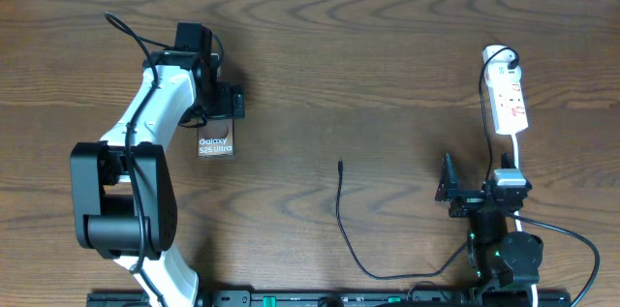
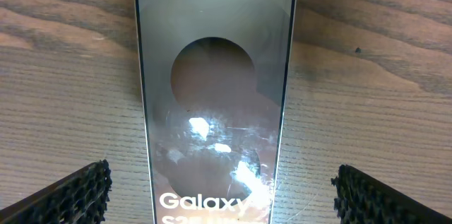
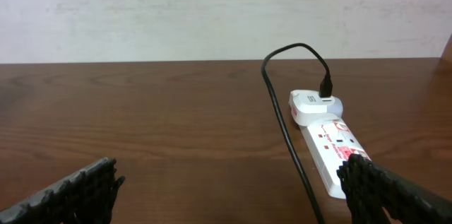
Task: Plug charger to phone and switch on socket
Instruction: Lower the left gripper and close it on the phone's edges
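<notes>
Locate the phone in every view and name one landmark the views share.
Overhead: phone left of centre, its upper end covered.
Left wrist: the phone fills the centre.
Right wrist: not in it.
Shared landmark: the white "Galaxy" print, in overhead and left wrist.

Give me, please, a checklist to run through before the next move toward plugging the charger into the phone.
1. Left hand open, fingers either side of the Galaxy S25 Ultra phone: ok.
2. Right hand open and empty: ok.
3. Phone flat, screen up: ok.
4. Charger connector tip lying free on the table, apart from the phone: ok.
5. Charger's far end plugged into the white adapter on the power strip: ok.
6. Power strip switch position: cannot tell.
</notes>
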`<state>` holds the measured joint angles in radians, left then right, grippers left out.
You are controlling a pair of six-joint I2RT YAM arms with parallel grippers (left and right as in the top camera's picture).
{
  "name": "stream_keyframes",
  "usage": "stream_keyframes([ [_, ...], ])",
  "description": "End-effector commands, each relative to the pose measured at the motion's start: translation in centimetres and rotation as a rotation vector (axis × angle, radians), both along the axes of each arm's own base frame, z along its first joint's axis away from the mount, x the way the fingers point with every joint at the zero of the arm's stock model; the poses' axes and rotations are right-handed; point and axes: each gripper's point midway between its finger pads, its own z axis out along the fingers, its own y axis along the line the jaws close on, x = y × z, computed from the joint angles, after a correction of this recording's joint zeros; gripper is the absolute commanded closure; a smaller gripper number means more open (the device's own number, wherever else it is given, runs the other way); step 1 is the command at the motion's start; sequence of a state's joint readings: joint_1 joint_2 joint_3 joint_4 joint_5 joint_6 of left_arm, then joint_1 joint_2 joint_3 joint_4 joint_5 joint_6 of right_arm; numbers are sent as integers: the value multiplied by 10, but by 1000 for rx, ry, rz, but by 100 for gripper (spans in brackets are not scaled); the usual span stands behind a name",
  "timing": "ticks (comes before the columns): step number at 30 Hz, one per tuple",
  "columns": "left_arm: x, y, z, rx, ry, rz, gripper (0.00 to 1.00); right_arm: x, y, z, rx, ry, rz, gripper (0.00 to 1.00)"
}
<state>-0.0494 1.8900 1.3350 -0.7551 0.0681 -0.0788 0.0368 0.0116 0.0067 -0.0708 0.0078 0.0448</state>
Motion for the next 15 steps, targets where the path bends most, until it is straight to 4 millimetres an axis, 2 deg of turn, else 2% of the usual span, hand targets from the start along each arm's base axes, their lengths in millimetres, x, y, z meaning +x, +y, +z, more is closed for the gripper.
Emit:
stream_keyframes([
  [1, 1, 5, -5, 19, 11, 16, 1, 0, -3, 0, 6, 0, -12, 1],
  [9, -3, 5, -28, 22, 69, 15, 1, 0, -3, 0, 7, 0, -12, 1],
  [15, -1, 5, -35, 23, 73, 15, 1, 0, -3, 0, 6, 0, -11, 1],
])
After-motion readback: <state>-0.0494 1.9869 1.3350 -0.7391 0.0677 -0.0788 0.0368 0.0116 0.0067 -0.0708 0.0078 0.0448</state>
